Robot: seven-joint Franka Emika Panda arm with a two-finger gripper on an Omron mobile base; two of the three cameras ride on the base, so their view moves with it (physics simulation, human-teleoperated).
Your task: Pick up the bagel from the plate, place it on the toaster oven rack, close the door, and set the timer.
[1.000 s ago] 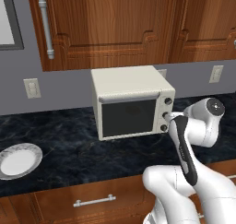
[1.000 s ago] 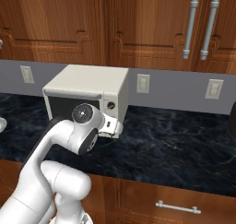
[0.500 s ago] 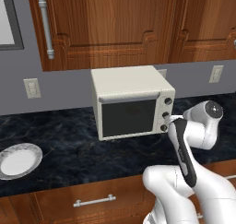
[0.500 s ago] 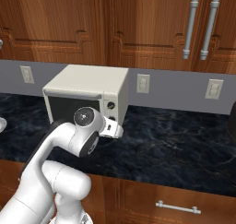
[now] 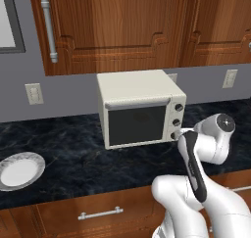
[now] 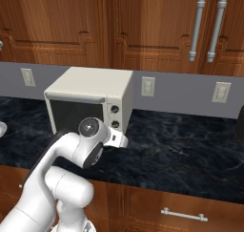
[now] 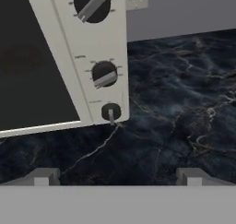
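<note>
The boxy cream-white toaster oven [image 5: 139,108] stands on the dark marbled stone bench [image 5: 68,149] with its cream-framed dark glass door [image 5: 136,124] shut. The two-finger gripper [image 7: 117,176], its tips set wide apart and empty, sits just before the oven's lower right front corner. The lowest of three round dark knobs [image 7: 110,112] lies slightly left of the midline between the tips. The round white plate with grey patterned rim [image 5: 19,170] rests well apart at the far left.
</note>
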